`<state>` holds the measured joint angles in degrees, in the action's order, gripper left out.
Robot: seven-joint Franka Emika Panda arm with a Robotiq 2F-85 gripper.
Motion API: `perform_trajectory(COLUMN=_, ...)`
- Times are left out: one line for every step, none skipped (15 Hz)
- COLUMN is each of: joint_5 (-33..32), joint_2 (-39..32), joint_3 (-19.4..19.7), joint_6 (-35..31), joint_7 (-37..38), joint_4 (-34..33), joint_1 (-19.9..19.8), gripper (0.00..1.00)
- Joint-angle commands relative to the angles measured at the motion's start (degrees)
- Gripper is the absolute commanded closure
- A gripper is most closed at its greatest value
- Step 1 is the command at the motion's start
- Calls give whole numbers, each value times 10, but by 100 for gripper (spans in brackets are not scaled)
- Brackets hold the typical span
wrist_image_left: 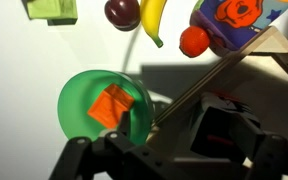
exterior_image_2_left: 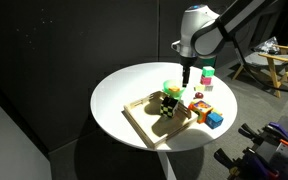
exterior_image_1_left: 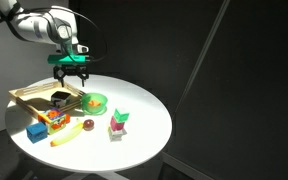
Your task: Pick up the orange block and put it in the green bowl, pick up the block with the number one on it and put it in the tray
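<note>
In the wrist view the green bowl (wrist_image_left: 76,110) lies at 9 o'clock, with the orange block (wrist_image_left: 112,105) resting inside it. Just beside it, toward 4 o'clock, the tray (wrist_image_left: 279,55) (only a wooden corner shows) holds the block with the number one (wrist_image_left: 224,130), its face too dark to read. The gripper (wrist_image_left: 172,152) hangs above where bowl and tray nearly meet, fingers spread and empty.

One green bowl (wrist_image_left: 79,100), one tray (exterior_image_1_left: 29,98). Seven blocks: orange block (wrist_image_left: 112,106), dark block (exterior_image_1_left: 60,99), blue block (exterior_image_1_left: 36,131), multicoloured block (exterior_image_1_left: 54,118), pink block, green block, pale block. One banana (wrist_image_left: 154,18), one dark red fruit (wrist_image_left: 122,12).
</note>
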<state>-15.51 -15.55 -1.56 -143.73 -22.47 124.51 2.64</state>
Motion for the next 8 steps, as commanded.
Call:
perform_trajectory(joint_5=45, joint_2=39, joint_3=-8, joint_6=26, joint_7=32, joint_4=30, joint_1=-15, gripper=0)
perform_trajectory(joint_5=63, joint_2=44, joint_3=-10, joint_6=34, joint_7=30, joint_4=36, joint_1=-18, gripper=0)
perform_trajectory(joint_5=80, joint_2=51, joint_3=-13, joint_6=41, joint_7=27, joint_4=43, joint_1=-20, gripper=0)
perform_trajectory(joint_5=97, joint_2=57, joint_3=-15, joint_6=49, joint_7=22, joint_4=48, joint_1=-22, gripper=0)
perform_trajectory(joint_5=111, joint_2=63, joint_3=-16, joint_6=53, joint_7=19, joint_4=53, joint_1=-22, gripper=0)
perform_trajectory(joint_5=122, joint_2=68, joint_3=-17, joint_6=58, joint_7=16, joint_4=58, joint_1=-22, gripper=0)
perform_trajectory(joint_5=130, joint_2=73, joint_3=-18, joint_6=60, joint_7=13, joint_4=60, joint_1=-21, gripper=0)
perform_trajectory(joint_5=134, joint_2=75, joint_3=-18, joint_6=58, joint_7=9, joint_4=62, joint_1=-20, gripper=0)
